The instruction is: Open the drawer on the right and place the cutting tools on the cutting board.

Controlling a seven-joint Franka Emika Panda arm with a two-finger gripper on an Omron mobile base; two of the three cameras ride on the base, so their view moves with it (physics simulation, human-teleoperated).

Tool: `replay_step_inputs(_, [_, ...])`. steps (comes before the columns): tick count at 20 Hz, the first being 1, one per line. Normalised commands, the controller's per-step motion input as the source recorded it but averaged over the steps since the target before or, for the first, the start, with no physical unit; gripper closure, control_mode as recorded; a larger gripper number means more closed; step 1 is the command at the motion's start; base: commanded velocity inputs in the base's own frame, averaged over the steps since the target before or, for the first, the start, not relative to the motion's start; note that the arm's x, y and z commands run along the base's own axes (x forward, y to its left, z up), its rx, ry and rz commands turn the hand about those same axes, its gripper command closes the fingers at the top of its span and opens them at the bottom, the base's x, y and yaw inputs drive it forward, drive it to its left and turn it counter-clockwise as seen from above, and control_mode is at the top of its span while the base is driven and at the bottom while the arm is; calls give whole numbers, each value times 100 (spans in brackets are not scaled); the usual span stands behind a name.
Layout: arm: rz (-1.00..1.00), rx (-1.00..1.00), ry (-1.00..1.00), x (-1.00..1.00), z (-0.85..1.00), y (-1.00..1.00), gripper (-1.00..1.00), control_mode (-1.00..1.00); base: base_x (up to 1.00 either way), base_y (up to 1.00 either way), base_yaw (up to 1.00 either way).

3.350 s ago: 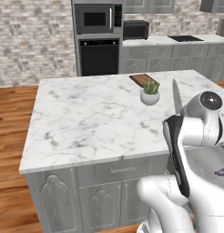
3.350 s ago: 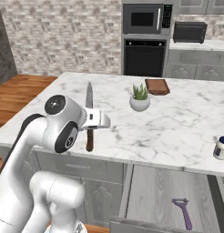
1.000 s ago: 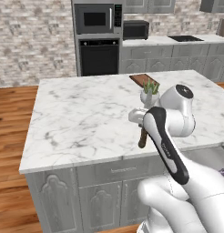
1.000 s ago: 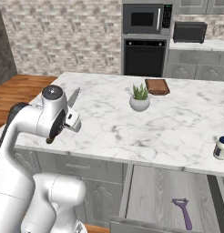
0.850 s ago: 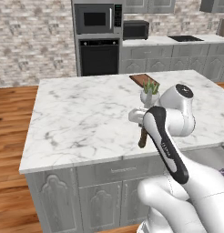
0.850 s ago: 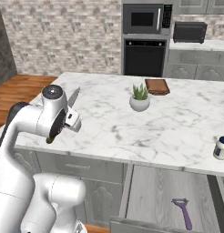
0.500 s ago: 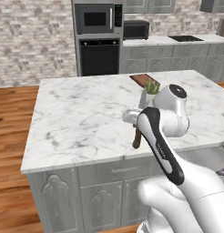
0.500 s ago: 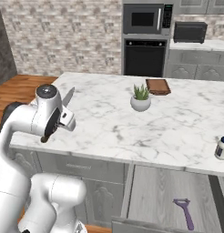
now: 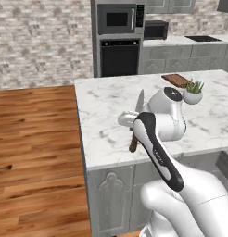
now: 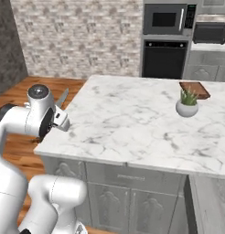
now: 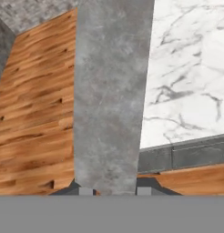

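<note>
The light is bright and even all around, with no glare and hardly any dark shadows, the far things look soft and a bit blurry, and nothing bends at the edges.

A white marble island countertop veined in grey sits over grey carved cabinet doors. A small green plant in a round white pot stands toward its far right. Warm brown wooden plank flooring spreads to the left. Against the far pale brick wall, a black built-in oven sits beneath a steel microwave.
</note>
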Motion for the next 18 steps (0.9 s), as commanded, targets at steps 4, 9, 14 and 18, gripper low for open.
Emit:
replay_step_inputs(4, [0,0,0,0,0,0,100,100,33,100,-5])
replay_step_inputs(9, [0,0,0,0,0,0,100,100,50,100,-9])
replay_step_inputs(14, [0,0,0,0,0,0,100,100,88,97,-15])
replay_step_inputs(18, [0,0,0,0,0,0,100,100,100,66,-16])
